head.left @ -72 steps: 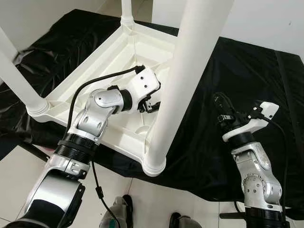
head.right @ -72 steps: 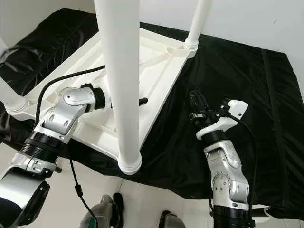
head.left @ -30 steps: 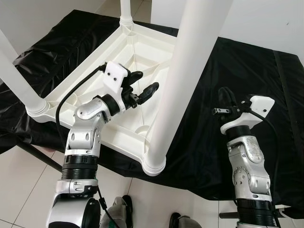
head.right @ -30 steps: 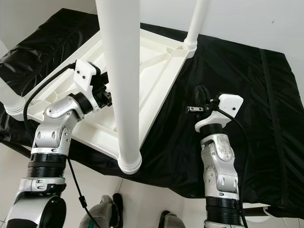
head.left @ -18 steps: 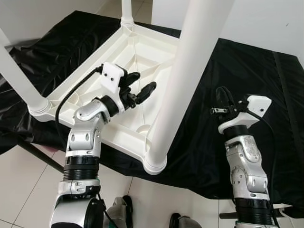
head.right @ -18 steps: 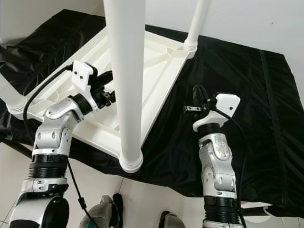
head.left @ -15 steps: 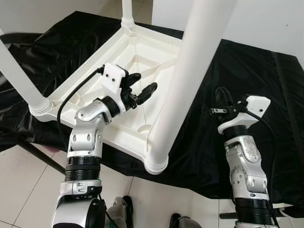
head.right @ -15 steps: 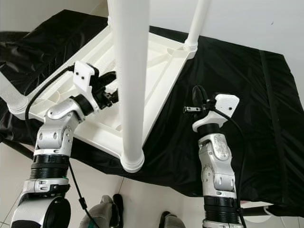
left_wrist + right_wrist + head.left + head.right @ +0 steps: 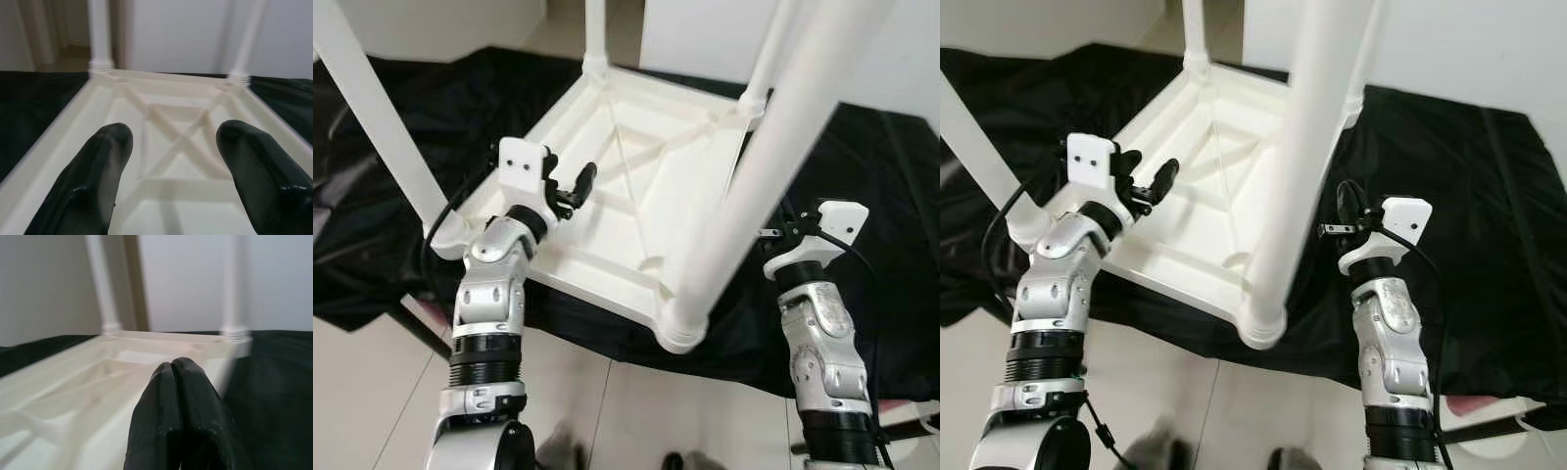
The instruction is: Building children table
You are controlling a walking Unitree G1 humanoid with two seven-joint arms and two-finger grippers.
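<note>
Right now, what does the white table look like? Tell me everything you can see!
The white table is upside down on a black cloth, its four round legs sticking up from the corners. It looks like smooth plastic. Its underside has a raised rim and ribs that cross in an X. The left gripper hovers open over its near edge, not touching it as far as I can see.

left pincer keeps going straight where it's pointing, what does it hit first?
Likely the underside of the upturned table, around its crossed ribs. The open left pincer aims across it, nothing between; depth is uncertain.
</note>
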